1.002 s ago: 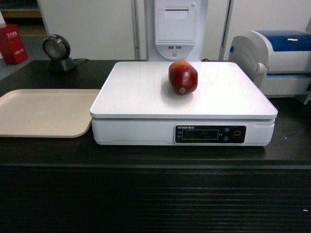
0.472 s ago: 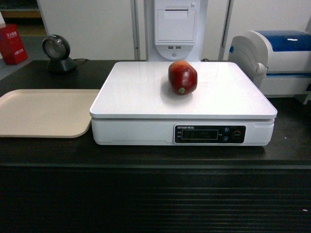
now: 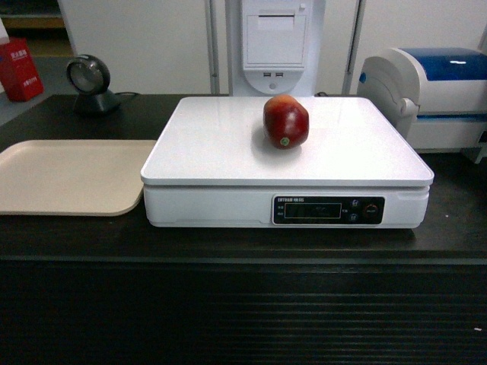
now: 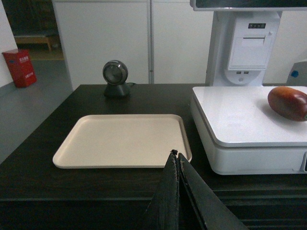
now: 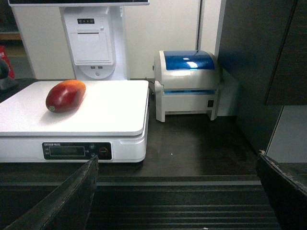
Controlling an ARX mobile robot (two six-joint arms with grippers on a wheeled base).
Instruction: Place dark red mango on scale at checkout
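Dark red mango (image 3: pixel 286 121) lying on its side on white platter of scale (image 3: pixel 228 152), slightly back of centre, sticker end toward front; orange-yellow end toward rear in right wrist view. Free of both arms, nothing touching it. Scale sitting on dark checkout (image 3: pixel 243 243) counter, black display panel facing front, ribbed front panel below. Beige tray (image 3: pixel 68 176) just left of scale, edges nearly touching. Round barcode scanner (image 3: pixel 89 80) at back left. White-and-blue label printer (image 3: pixel 434 95) right of scale, apart from it. White receipt kiosk (image 3: pixel 275 42) behind scale. Left gripper (image 4: pixel 176 158) pulled back off counter edge near tray, fingers pressed together, holding nothing. Right gripper (image 5: pixel 177 191) back from counter front, fingers spread wide, holding nothing.
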